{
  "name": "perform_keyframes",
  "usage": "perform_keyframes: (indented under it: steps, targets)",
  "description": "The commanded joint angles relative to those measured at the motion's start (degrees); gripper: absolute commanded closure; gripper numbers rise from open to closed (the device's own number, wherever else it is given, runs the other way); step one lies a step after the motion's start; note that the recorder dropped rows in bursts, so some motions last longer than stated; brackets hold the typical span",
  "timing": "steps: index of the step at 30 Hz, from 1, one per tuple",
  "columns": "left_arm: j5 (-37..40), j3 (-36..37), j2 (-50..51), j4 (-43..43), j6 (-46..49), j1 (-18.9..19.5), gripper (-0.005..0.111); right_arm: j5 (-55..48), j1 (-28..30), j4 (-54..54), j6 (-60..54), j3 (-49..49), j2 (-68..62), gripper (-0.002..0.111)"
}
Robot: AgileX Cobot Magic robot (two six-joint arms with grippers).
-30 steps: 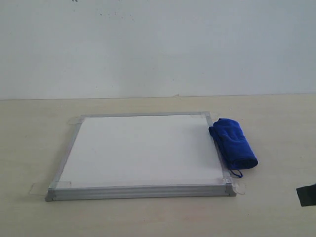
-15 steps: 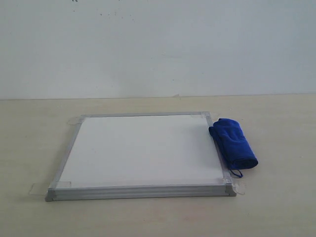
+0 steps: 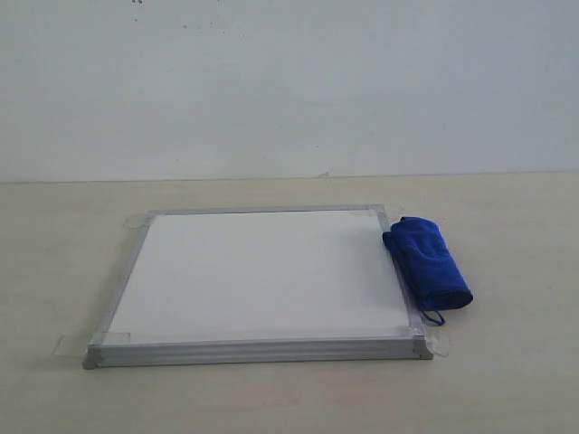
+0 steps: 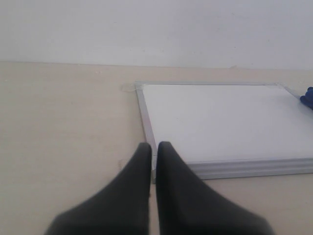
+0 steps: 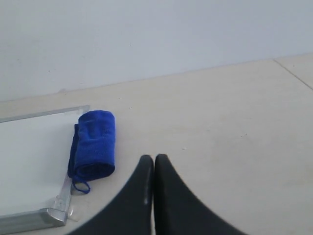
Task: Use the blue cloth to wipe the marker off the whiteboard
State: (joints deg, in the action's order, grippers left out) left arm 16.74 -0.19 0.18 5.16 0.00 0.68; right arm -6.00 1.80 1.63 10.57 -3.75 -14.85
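The whiteboard (image 3: 262, 276) lies flat on the table, its white face bare; no marker lines show on it in any view. The folded blue cloth (image 3: 427, 260) rests against the board's right edge, its loop at the near corner. No gripper appears in the exterior view. In the left wrist view my left gripper (image 4: 154, 146) is shut and empty, just short of the whiteboard's (image 4: 220, 122) near corner. The right wrist view has my right gripper (image 5: 153, 159) shut and empty over bare table, beside and apart from the blue cloth (image 5: 94, 142).
The beige table (image 3: 507, 380) runs back to a plain white wall (image 3: 289, 81). Clear tape tabs (image 3: 71, 344) hold the board's corners down. A seam in the tabletop (image 5: 293, 73) shows in the right wrist view.
A dark piece of the right arm at the exterior view's right edge one second ago has left the picture. The board and cloth have not moved.
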Motion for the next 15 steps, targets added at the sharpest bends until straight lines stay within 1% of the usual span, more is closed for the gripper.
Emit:
perform_keyframes:
  steps: [1,5,8,10,12,15]
  targets:
    - [-0.2,0.2,-0.2,0.0,0.0,-0.1,0.103,0.7,0.4,0.6,-2.7,3.8,6.9,0.108]
    - [-0.2,0.2,-0.2,0.0,0.0,-0.1,0.103,0.2,0.4,0.6,-6.2,3.8,7.8,0.108]
    - [-0.2,0.2,-0.2,0.0,0.0,-0.1,0.103,-1.1,0.4,0.6,-6.2,3.8,9.7,0.108]
    - [-0.2,0.2,-0.2,0.0,0.0,-0.1,0.103,-5.5,0.4,0.6,-6.2,3.8,13.0,0.108]
    - [-0.2,0.2,-0.2,0.0,0.0,-0.1,0.103,-12.1,0.4,0.4,-6.2,3.8,14.8,0.108]
    - [-0.2,0.2,-0.2,0.0,0.0,-0.1,0.103,-13.0,0.4,0.4,-8.8,3.8,14.8,0.108]
